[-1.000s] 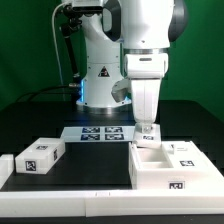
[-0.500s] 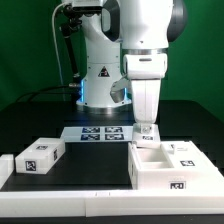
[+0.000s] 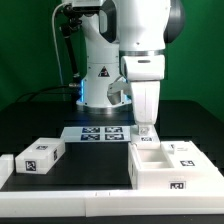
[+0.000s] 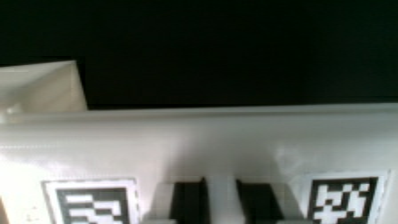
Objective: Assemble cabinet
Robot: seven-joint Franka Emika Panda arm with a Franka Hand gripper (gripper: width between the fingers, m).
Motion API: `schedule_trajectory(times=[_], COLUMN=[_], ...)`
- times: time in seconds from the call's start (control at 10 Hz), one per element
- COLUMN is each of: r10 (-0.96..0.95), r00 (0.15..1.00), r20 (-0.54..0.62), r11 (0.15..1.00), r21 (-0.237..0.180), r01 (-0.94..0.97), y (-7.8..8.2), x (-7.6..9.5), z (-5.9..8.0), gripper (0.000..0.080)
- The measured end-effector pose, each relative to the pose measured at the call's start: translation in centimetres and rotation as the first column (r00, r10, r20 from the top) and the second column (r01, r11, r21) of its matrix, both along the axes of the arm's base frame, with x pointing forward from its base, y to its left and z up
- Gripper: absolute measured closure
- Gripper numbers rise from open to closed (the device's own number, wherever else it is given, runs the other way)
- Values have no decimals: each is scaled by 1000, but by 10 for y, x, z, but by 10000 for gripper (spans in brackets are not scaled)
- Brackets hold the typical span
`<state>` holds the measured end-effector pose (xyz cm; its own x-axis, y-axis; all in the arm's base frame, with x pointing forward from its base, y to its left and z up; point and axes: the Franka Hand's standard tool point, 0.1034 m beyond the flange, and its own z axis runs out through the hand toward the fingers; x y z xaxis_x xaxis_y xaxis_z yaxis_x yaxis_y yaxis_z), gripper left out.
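Observation:
The cabinet body [image 3: 165,168] is a white open box at the exterior view's front right, with a marker tag on its front. A white panel at my fingers fills the near part of the wrist view [image 4: 196,150], showing two tags. My gripper [image 3: 148,129] points straight down at the body's back edge, touching or just above it. Its fingers stand close together with a thin pale part most likely held between them; in the wrist view the gripper [image 4: 219,203] shows as two dark bars with a thin pale strip between. A small white tagged block [image 3: 40,157] lies at the exterior view's front left, apart from the gripper.
The marker board [image 3: 98,133] lies flat behind the body, just to the exterior view's left of my gripper. Another white tagged part [image 3: 188,150] sits against the body's far right side. A low white rim [image 3: 60,190] edges the black table at the front.
The arm has edged very slightly to the exterior view's left. The cabinet body and the block have not visibly moved.

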<state>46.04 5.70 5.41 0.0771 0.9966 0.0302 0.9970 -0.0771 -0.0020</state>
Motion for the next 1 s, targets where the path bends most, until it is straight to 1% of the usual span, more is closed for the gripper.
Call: schedule_trajectory(times=[0.3,0.5,0.7,1.0], r10=[3,17,14,4], r00=[1000,1000,1000,999], r20=[-1,15,22,34], r11=[1000,1000,1000,1000], r21=[0,6,10,16], r01=[-3,-17,-14,-5], y=[0,-1,-1,-1], x=[0,16,27,56], z=[-1,0,0,1], gripper=[729,729,729,729])
